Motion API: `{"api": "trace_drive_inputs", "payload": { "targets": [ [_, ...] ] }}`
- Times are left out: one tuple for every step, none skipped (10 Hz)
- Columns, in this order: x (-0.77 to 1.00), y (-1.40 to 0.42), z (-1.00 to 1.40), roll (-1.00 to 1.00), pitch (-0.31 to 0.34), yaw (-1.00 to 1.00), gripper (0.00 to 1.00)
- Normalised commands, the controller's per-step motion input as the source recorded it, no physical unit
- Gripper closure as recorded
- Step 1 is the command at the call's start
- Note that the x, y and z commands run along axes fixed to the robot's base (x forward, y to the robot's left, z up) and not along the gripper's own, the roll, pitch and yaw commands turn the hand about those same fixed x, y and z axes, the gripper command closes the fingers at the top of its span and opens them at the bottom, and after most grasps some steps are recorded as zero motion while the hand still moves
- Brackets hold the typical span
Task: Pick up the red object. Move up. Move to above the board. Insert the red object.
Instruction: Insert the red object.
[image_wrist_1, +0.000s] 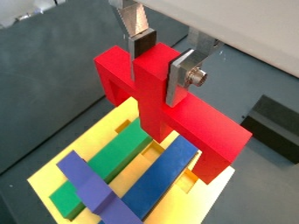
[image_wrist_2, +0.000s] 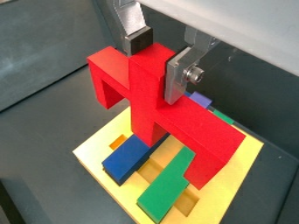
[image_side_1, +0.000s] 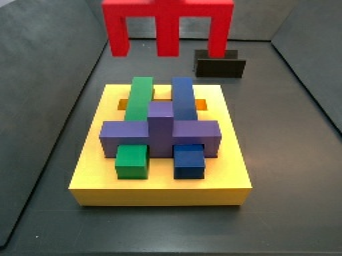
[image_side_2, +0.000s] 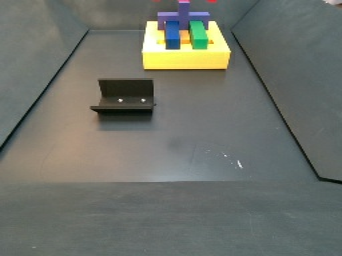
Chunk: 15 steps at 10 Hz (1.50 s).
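The tool (image_wrist_1: 159, 63) was clamped on the central post of the red object (image_wrist_1: 176, 109), holding it clear above the board (image_wrist_1: 198, 203). Pickup, lift and transfer looked done; lowering it into the slots behind the purple block (image_side_1: 160, 134) remained.

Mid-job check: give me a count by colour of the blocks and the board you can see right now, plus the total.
Red: 1, the red object, clamped in the gripper above the board
Yellow: 1, the board
Green: 1, green block
Blue: 1, blue block
Purple: 1, purple cross block
Black: 1, the fixture
Total: 6
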Motion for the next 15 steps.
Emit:
{"api": "trace_drive_inputs", "payload": {
  "targets": [
    [0.0, 0.03, -0.75, -0.08, -0.217, 0.0, 1.0],
    [-0.11, 0.03, -0.65, 0.0, -0.214, 0.02, 1.0],
    [-0.29, 0.08, -0.41, 0.0, -0.119, 0.04, 1.0],
    [-0.25, 0.03, -0.4, 0.0, -0.101, 0.05, 1.0],
    [-0.13, 0.0, -0.39, 0.04, -0.093, 0.0, 1.0],
    [-0.15, 0.0, -0.32, 0.09, -0.079, 0.0, 1.0],
    [0.0, 0.0, -0.29, 0.12, -0.04, 0.03, 1.0],
    [0.14, 0.0, -0.29, 0.15, 0.0, 0.0, 1.0],
    [0.09, 0.0, -0.17, 0.15, 0.0, 0.0, 1.0],
    [0.05, 0.0, -0.1, 0.12, 0.003, 0.0, 1.0],
    [0.05, 0.0, -0.07, 0.07, 0.019, 0.0, 1.0],
    [0.08, 0.0, 0.0, 0.05, 0.031, 0.0, 1.0],
    [0.05, 0.01, 0.03, 0.0, 0.041, 0.0, 1.0],
    [0.06, 0.0, 0.07, 0.0, 0.034, 0.0, 1.0],
    [0.08, 0.0, 0.0, 0.0, 0.01, 0.0, 1.0]
  ]
}}
